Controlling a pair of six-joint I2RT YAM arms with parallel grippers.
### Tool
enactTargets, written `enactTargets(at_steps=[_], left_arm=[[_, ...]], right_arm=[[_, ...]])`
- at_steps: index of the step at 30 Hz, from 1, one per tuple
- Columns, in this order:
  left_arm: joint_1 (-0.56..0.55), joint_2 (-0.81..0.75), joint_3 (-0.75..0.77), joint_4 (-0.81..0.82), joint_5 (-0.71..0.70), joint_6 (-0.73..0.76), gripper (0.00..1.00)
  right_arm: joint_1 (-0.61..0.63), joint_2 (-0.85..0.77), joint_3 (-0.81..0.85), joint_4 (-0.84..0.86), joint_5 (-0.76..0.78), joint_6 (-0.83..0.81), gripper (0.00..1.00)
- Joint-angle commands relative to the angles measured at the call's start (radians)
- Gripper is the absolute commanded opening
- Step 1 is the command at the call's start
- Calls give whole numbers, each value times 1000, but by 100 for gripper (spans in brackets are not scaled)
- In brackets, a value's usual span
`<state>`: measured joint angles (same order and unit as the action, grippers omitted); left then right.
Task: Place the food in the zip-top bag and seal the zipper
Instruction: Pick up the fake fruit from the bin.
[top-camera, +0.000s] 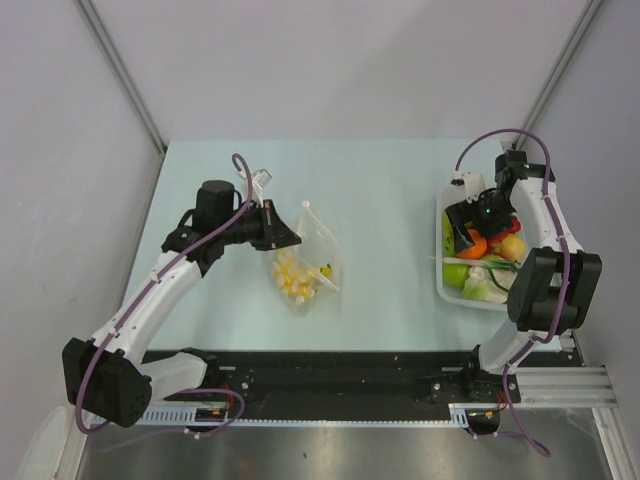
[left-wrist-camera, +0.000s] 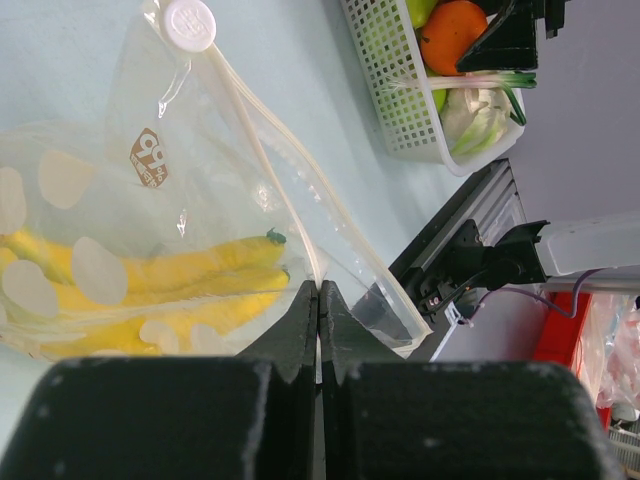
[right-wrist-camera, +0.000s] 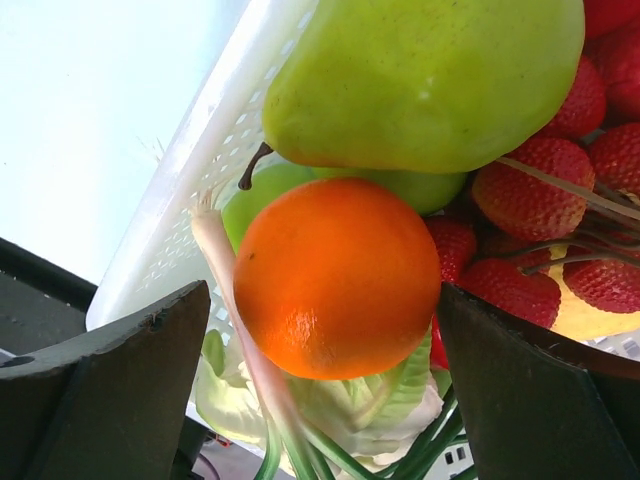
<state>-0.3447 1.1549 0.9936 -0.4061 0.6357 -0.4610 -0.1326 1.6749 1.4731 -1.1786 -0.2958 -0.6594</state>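
Pale blue-green tabletop (top-camera: 380, 190), matte, with plain grey walls behind.

Item one: a clear floppy plastic zip-top bag (top-camera: 318, 250) printed with whitish dots. It lies left of centre on the table, with smooth yellow toy bananas (left-wrist-camera: 190, 278) inside. Its zipper (left-wrist-camera: 262, 160), a thin whitish strip, runs from a round white tab (left-wrist-camera: 189, 23) down to my left gripper (left-wrist-camera: 318, 292). The black jaws are pressed together on that bag edge.

Item two: a white slotted plastic basket (top-camera: 441, 255) at the table's right side. It holds:
- a glossy dimpled orange (right-wrist-camera: 335, 275)
- a smooth green pear (right-wrist-camera: 420, 80)
- bumpy red lychees (right-wrist-camera: 530, 190)
- crinkled pale cabbage leaves (right-wrist-camera: 350, 410)
- a slim green onion stalk (right-wrist-camera: 240, 330)

My right gripper (right-wrist-camera: 325, 292) hangs over the basket, its dark fingers spread wide either side of the orange. I see a gap on one side; on the other I cannot tell whether it touches.
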Motion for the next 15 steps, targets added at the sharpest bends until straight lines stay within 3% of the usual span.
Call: enactTargets(at_steps=[1, 4, 7, 11, 15], left_arm=[[-2, -27, -1, 15, 25, 24, 0], [-2, -27, 0, 12, 27, 24, 0], [-4, -32, 2, 7, 32, 24, 0], [-2, -24, 4, 13, 47, 19, 0], [-2, -27, 0, 20, 71, 9, 0]], right_arm=[[4, -44, 0, -23, -26, -11, 91], [4, -58, 1, -27, -34, -6, 70], [10, -93, 16, -13, -31, 13, 58], [24, -147, 68, -16, -54, 40, 52], [42, -167, 171, -13, -205, 102, 51]])
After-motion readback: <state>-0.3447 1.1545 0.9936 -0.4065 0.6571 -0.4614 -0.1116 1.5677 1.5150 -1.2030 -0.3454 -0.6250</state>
